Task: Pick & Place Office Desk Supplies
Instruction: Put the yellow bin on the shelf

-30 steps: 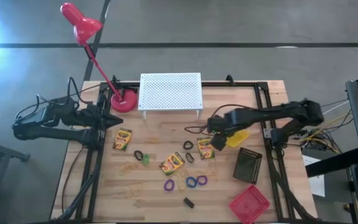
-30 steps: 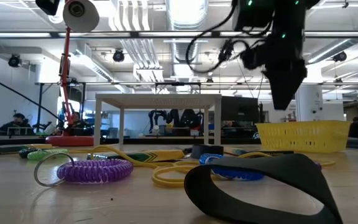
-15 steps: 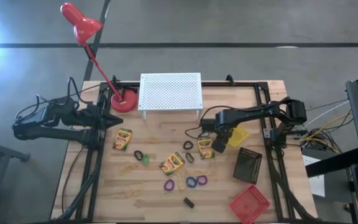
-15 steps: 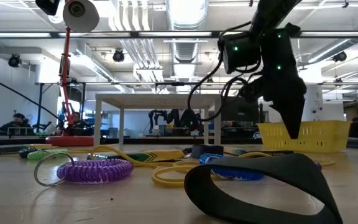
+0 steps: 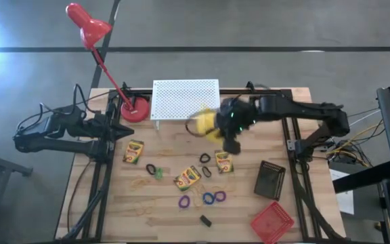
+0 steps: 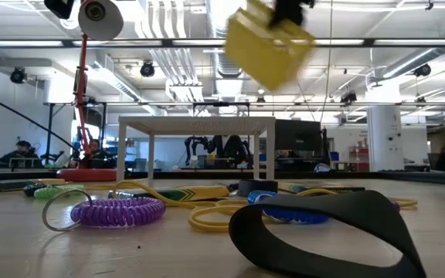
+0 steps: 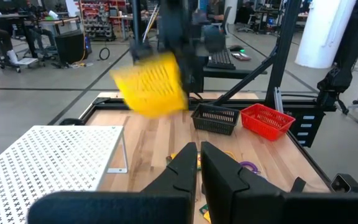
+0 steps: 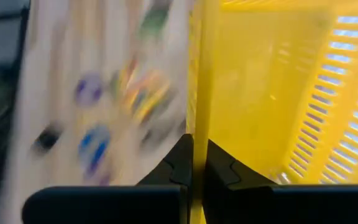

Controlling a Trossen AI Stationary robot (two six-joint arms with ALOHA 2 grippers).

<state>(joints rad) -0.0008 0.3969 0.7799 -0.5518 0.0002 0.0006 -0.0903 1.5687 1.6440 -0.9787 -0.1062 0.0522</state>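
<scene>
My right gripper (image 5: pixel 219 126) is shut on a yellow slotted basket (image 5: pixel 204 123), held high in the air in front of the white rack; it also shows in the low view (image 6: pixel 269 45) and the left wrist view (image 7: pixel 152 84). Crayon boxes (image 5: pixel 134 151) (image 5: pixel 187 177) (image 5: pixel 223 161) lie flat on the wooden table. Blue loops (image 5: pixel 212 198), a purple loop (image 5: pixel 184 201), tan rubber bands (image 5: pixel 141 183) and a small black block (image 5: pixel 205 219) lie nearer the front. My left gripper (image 5: pixel 131 131) waits shut at the table's left side. My right gripper pinches one wall of the yellow basket at its rim (image 8: pixel 195 106), one finger (image 8: pixel 221 167) inside the basket and one finger (image 8: pixel 178 163) outside. In the low view the gripper stands above the basket. The basket hangs tilted below it, clear of the table.
A red desk lamp (image 5: pixel 135 110) stands at the far left, beside the white perforated rack (image 5: pixel 185 99). A black basket (image 5: pixel 270 178) and a red basket (image 5: pixel 271 221) sit at the near right. Black rails (image 5: pixel 296 169) run along the table's sides.
My right gripper came down on the yellow basket at the table's right middle and shut on its wall. It then rose and swung toward the table's left and far edge, lifting the basket clear and tipping it.
</scene>
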